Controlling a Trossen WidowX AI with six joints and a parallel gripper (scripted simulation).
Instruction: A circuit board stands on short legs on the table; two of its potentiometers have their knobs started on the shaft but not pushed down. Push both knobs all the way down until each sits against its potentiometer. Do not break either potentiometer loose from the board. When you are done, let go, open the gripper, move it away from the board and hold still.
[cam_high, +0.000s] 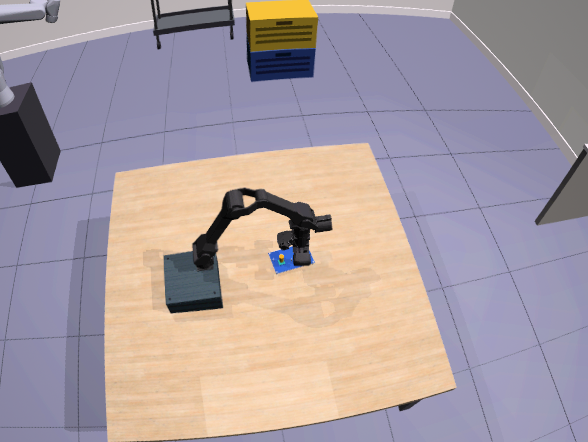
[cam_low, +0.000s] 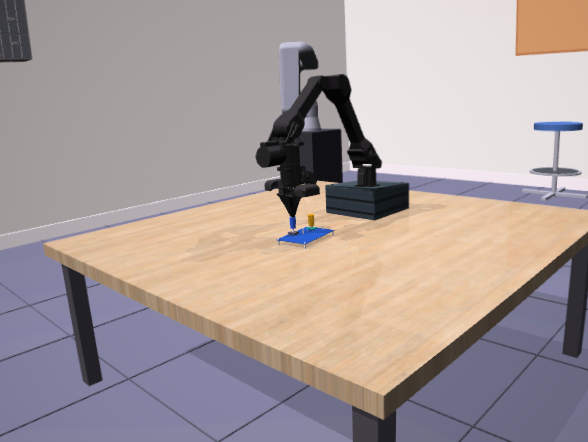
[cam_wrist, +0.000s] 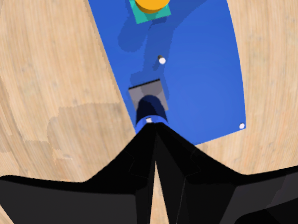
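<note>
A blue circuit board (cam_high: 277, 268) (cam_low: 317, 236) (cam_wrist: 200, 75) stands on short legs. The blue knob (cam_low: 293, 222) (cam_wrist: 142, 123) is upright over its grey potentiometer (cam_low: 293, 233) (cam_wrist: 145, 91); in the exterior view a small gap with the shaft shows under it. My gripper (cam_low: 292, 215) (cam_wrist: 154, 129) is shut and empty, its joined tips at the top of the blue knob. The orange knob (cam_high: 281, 257) (cam_low: 311, 220) (cam_wrist: 153, 3) stands over the green potentiometer (cam_low: 313, 228) (cam_wrist: 146, 19), close to it; whether they touch is too small to tell. In the top view the arm hides the blue knob.
The dark arm base block (cam_high: 192, 282) (cam_low: 367, 201) stands on the wooden table (cam_high: 280, 345) (cam_low: 425, 280), beyond the orange-knob end of the board. A small white-topped pin (cam_wrist: 162, 60) stands on the board between the two potentiometers.
</note>
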